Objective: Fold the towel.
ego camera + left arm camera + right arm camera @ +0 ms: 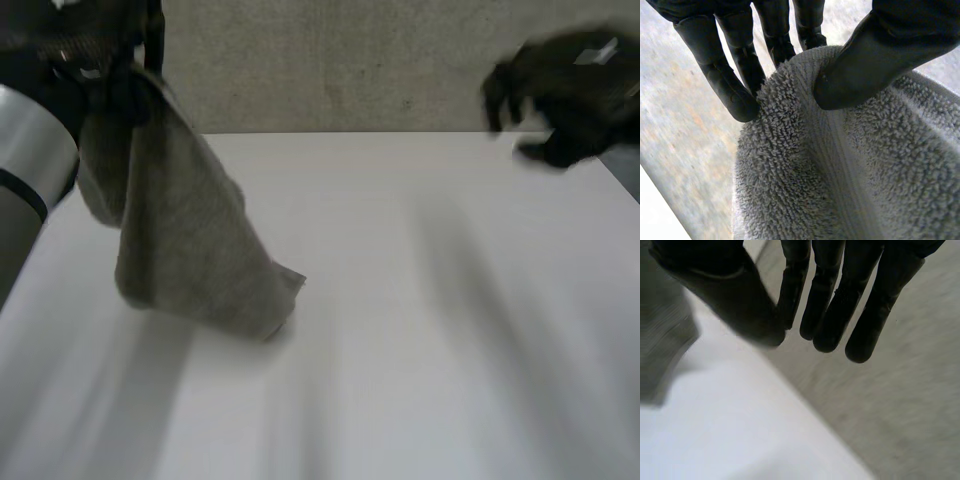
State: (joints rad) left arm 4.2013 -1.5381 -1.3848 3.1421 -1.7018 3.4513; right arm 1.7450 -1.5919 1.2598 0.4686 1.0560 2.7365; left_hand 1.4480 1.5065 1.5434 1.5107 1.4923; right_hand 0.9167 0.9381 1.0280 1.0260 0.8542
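Bare test-bench setting: plain white table (420,330) against a rough grey wall (350,70).

I see a plain grey towel (790,165), its looped pile crossed by a flat ribbed band. My left hand (727,85) and right hand (575,85) are black. The table (430,330) is white, the wall (340,70) mottled grey-beige.
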